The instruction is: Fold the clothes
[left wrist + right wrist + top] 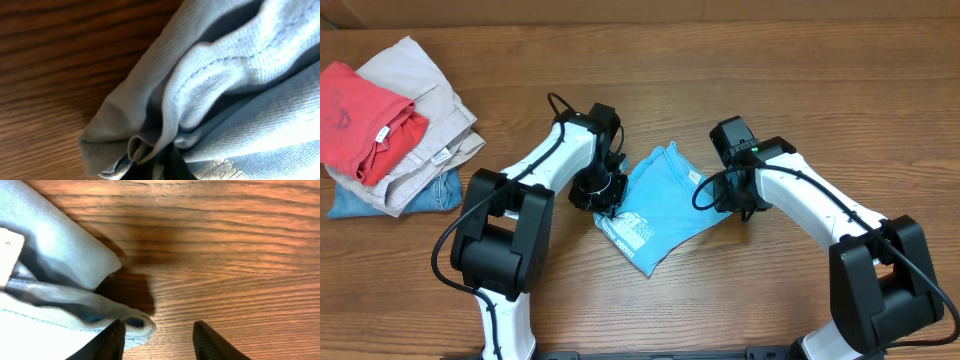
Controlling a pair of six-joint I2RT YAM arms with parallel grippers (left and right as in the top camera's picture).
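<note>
The blue shirt (660, 205) lies crumpled in the middle of the table (720, 80), a little below the centre of the overhead frame, between the two arms. Its white print is turned up at the lower left part of the cloth.

The left gripper (607, 192) is at the left edge of the blue shirt. In the left wrist view its dark fingers (172, 165) are at the bottom centre, and several folds of cloth, one with a stitched hem, run together into them. The jaws are closed on this bunch of cloth.

The right gripper (738, 205) is at the right edge of the blue shirt. In the right wrist view its jaws stand apart, with a corner of the shirt and bare wood between them. The hem of the shirt touches the left finger (112, 340) and nothing is held.

In the upper left of the overhead frame there is a pile, close beside the left arm: a red shirt (355, 115) on beige trousers (425, 100), with denim (380, 205) under them.
</note>
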